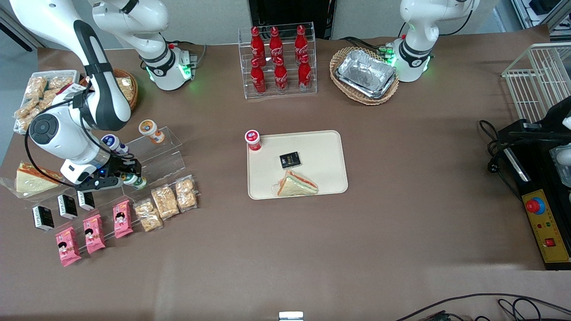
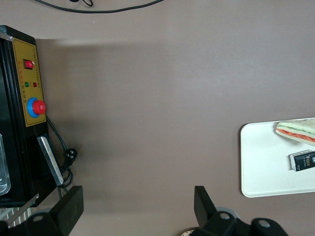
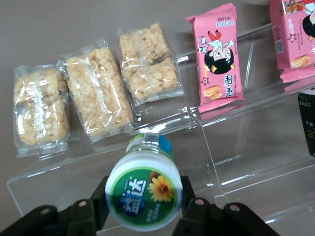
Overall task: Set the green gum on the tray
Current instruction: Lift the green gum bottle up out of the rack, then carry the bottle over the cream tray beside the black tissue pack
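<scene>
The green gum point(image 3: 143, 195), a white bottle with a green label and a flower on its cap, sits between my right gripper's fingers point(image 3: 186, 192) above the clear acrylic step stand point(image 3: 236, 147). My right gripper point(image 3: 144, 202) is shut on it. In the front view the gripper point(image 1: 126, 176) holds the green gum point(image 1: 135, 181) at the stand's lower step, toward the working arm's end of the table. The cream-beige tray point(image 1: 328, 151) lies at the table's middle and carries a red-capped bottle point(image 1: 253, 139), a black packet point(image 1: 290, 159) and a sandwich point(image 1: 297, 184). The tray's edge also shows in the left wrist view point(image 2: 258, 162).
An orange-capped bottle point(image 1: 150, 129) and a blue-capped bottle point(image 1: 113, 143) stand on the acrylic stand point(image 1: 167, 154). Rice cracker packs point(image 1: 166, 201), pink snack packs point(image 1: 93, 232) and black cartons point(image 1: 67, 206) lie nearer the camera. A cola rack point(image 1: 277, 60) and a foil tray in a wicker basket point(image 1: 365, 75) stand farther off.
</scene>
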You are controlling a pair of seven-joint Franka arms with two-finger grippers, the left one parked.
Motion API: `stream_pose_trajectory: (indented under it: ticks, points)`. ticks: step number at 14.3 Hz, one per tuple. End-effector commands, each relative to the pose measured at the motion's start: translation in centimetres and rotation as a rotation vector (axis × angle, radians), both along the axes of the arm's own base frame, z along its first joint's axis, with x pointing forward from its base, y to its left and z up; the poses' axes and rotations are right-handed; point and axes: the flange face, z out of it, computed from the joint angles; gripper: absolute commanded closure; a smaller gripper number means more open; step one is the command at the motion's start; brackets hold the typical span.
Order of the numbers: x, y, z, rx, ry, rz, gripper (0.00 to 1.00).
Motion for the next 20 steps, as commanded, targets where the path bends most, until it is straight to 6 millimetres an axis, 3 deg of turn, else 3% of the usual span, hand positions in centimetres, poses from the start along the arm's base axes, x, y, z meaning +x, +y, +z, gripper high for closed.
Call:
stream_pose_trajectory:
  ticks: [1, 4, 7, 11, 15, 20]
  points:
    - [0.0, 0.1, 3.8, -0.003, -0.059, 0.018, 1.00]
    - [-0.1, 0.0, 10.5, 0.004, -0.006, 0.024, 1.00]
    - [0.8, -0.1, 18.4, 0.007, 0.043, 0.026, 1.00]
    - [0.9, 0.9, 26.0, 0.012, 0.042, 0.042, 1.00]
    - [0.5, 6.6, 29.0, 0.002, 0.026, 0.108, 1.00]
    - [-1.5, 18.5, 28.5, -0.016, 0.034, 0.070, 1.00]
